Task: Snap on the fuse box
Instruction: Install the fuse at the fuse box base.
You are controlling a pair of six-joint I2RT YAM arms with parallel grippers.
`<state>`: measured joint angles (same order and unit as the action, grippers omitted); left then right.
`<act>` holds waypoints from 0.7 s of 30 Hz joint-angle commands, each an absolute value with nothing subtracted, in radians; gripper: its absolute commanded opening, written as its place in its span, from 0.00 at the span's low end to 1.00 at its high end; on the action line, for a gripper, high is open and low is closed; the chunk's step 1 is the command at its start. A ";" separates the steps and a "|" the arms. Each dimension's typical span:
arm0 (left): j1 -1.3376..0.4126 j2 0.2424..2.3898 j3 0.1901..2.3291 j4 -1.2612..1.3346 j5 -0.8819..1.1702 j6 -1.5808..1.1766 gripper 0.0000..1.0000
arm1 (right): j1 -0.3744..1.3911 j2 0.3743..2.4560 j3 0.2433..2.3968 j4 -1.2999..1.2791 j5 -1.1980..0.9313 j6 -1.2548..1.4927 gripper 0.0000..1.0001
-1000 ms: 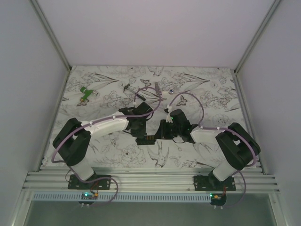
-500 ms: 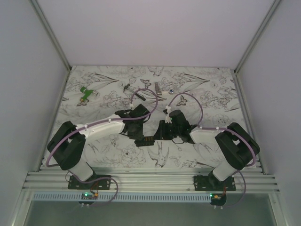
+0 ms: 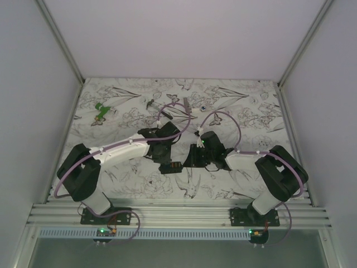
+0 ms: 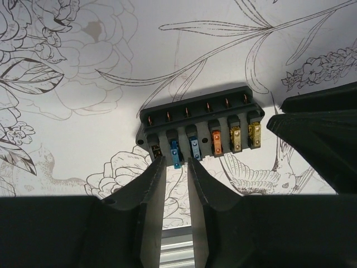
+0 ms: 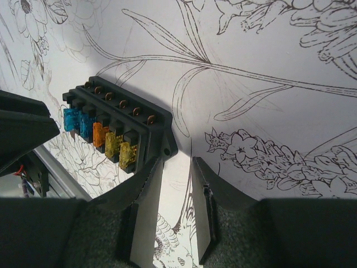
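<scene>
Left wrist shows fuse box (image 4: 201, 120), black, multicoloured fuses (image 4: 216, 142); left gripper (image 4: 174, 161), right gripper (image 5: 177, 161) ajar.

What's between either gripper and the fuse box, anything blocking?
Nothing visible. The left gripper has its tips at the near edge of the fuse box, by the blue fuses. The right gripper sits beside one corner. Only tablecloth shows in the right gripper's finger gap.

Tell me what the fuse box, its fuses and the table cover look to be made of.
The fuse box looks like moulded black plastic, matt, with ribbed slots; its terminal screws glint coppery, likely metal. The fuses look like translucent coloured plastic: blue, orange, yellow. The table cover looks like a smooth white printed sheet, paper or vinyl; I cannot tell which.
</scene>
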<state>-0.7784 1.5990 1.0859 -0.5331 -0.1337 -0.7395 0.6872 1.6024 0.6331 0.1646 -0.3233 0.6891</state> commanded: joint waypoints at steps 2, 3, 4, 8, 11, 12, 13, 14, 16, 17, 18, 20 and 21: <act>-0.787 1.637 1.123 -0.589 -0.146 -0.723 0.25 | 0.699 1.600 0.633 0.153 -0.302 0.681 0.35; -0.787 1.642 1.125 -0.590 -0.145 -0.723 0.24 | 0.698 1.602 0.633 0.153 -0.304 0.681 0.35; -0.787 1.647 1.127 -0.590 -0.144 -0.723 0.24 | 0.698 1.603 0.633 0.154 -0.304 0.681 0.35; -0.787 1.656 1.127 -0.595 -0.150 -0.726 0.21 | 0.698 1.603 0.633 0.151 -0.304 0.680 0.35; -0.787 1.660 1.129 -0.601 -0.157 -0.728 0.20 | 0.700 1.604 0.632 0.150 -0.304 0.679 0.35; -0.787 1.663 1.130 -0.604 -0.159 -0.726 0.19 | 0.699 1.606 0.632 0.150 -0.304 0.680 0.35; -0.787 1.665 1.131 -0.605 -0.158 -0.726 0.19 | 0.700 1.607 0.632 0.150 -0.304 0.679 0.35; -0.787 1.667 1.132 -0.606 -0.158 -0.726 0.18 | 0.700 1.608 0.632 0.151 -0.304 0.679 0.36; -0.787 1.671 1.133 -0.606 -0.157 -0.726 0.17 | 0.701 1.608 0.632 0.149 -0.304 0.679 0.35; -0.788 1.673 1.134 -0.607 -0.154 -0.726 0.15 | 0.700 1.607 0.632 0.149 -0.303 0.680 0.35; -0.787 1.676 1.135 -0.607 -0.154 -0.728 0.14 | 0.700 1.608 0.632 0.148 -0.302 0.680 0.35; -0.787 1.683 1.135 -0.607 -0.151 -0.727 0.14 | 0.700 1.608 0.633 0.148 -0.304 0.679 0.35; -0.787 1.684 1.135 -0.607 -0.151 -0.729 0.13 | 0.702 1.608 0.634 0.148 -0.304 0.680 0.35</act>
